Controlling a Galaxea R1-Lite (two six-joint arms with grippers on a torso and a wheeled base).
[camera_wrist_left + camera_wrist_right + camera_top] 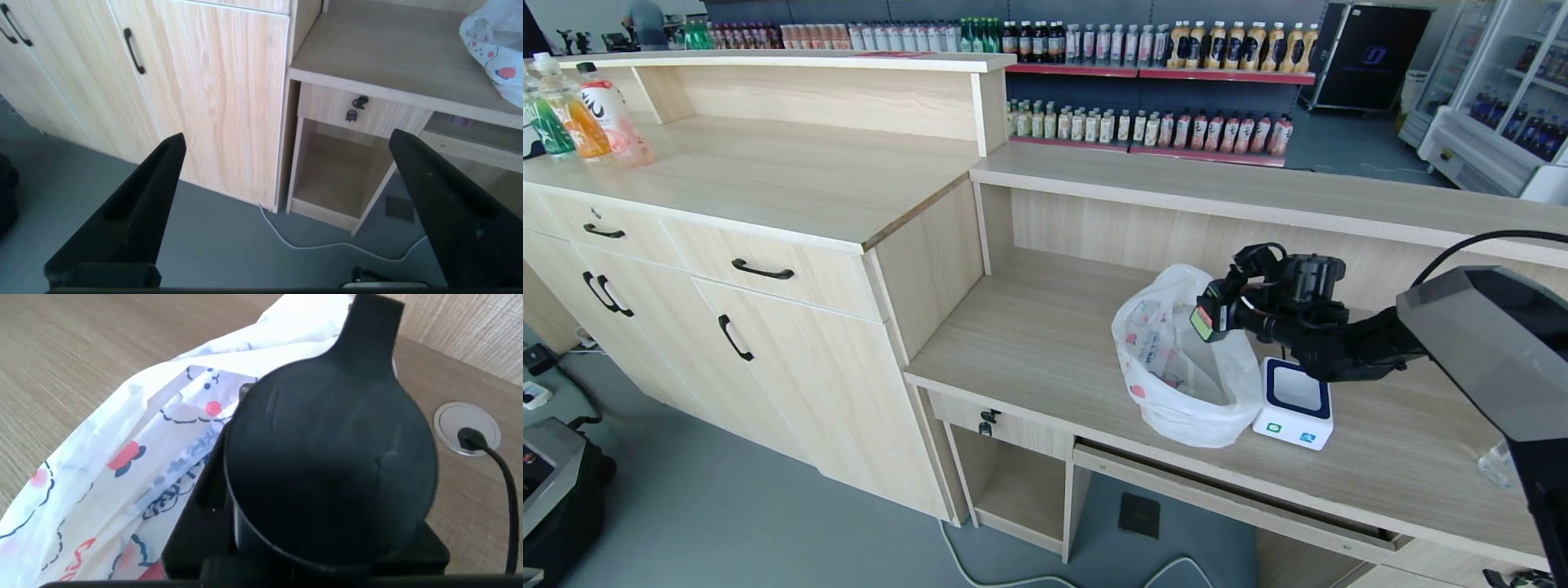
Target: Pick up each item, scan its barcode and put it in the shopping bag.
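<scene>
A: Start at the far left. What stands there?

B: Three bottles (574, 114), green, orange and pink, upright and close together on the raised table (768, 180), well apart from both arms.

A: And the left gripper?

B: The left gripper (288, 140) hangs over the grey floor in front of the cabinet doors (212, 90). Its jaws are spread wide with nothing between them. The locked drawer (353, 110) and the open cubby beneath it lie ahead of it. A corner of the shopping bag (494, 41) shows up on the lower table (384, 41), well apart from this gripper.

A: Moving right, where is the bag?

B: The shopping bag (1176, 384) is white plastic with red and dark print. It stands on the lower table (1029, 327) with its mouth open upward.

A: And the right gripper relative to it?

B: The right gripper (1213, 314) sits directly over the bag's mouth, at its right rim, pointing left. A small green-and-red patch (1205, 321) shows at its tip. That is most likely an item held in the gripper. This gripper is partly closed; in the right wrist view a round black bulk covers it, with the bag (122, 482) just below.

A: Anything further right?

B: The scanner (1294, 404), white with a dark blue top, touches the bag's right side, under the right arm. A round cable port (466, 429) is set in the table nearby.
</scene>
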